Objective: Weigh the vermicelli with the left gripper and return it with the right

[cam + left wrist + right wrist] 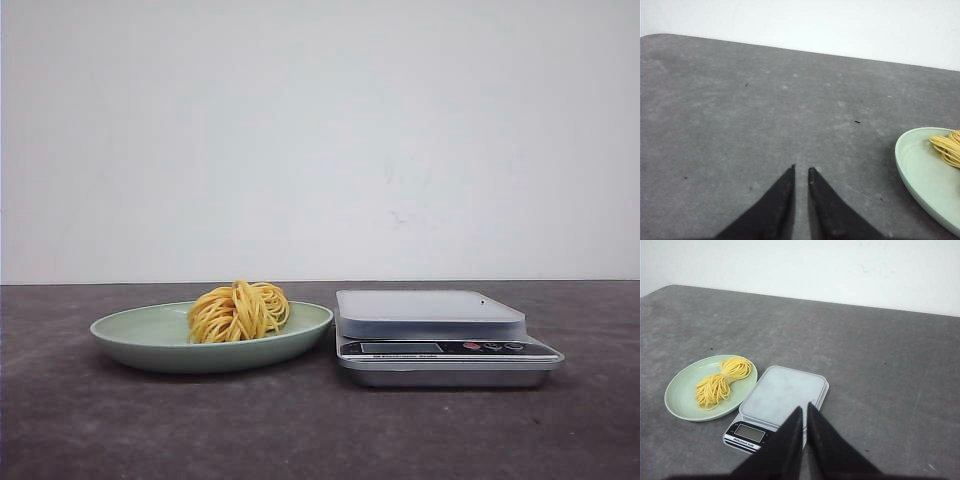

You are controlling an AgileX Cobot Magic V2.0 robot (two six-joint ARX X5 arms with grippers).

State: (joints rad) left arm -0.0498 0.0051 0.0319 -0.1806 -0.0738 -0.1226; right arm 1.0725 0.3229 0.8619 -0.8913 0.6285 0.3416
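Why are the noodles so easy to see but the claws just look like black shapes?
Front view: soft, even light, so the vermicelli and plate look sharp, with a faint shadow under the scale. Left wrist view: the left claw sits close to the camera, dark and detail-less. Right wrist view: the right claw looks the same.
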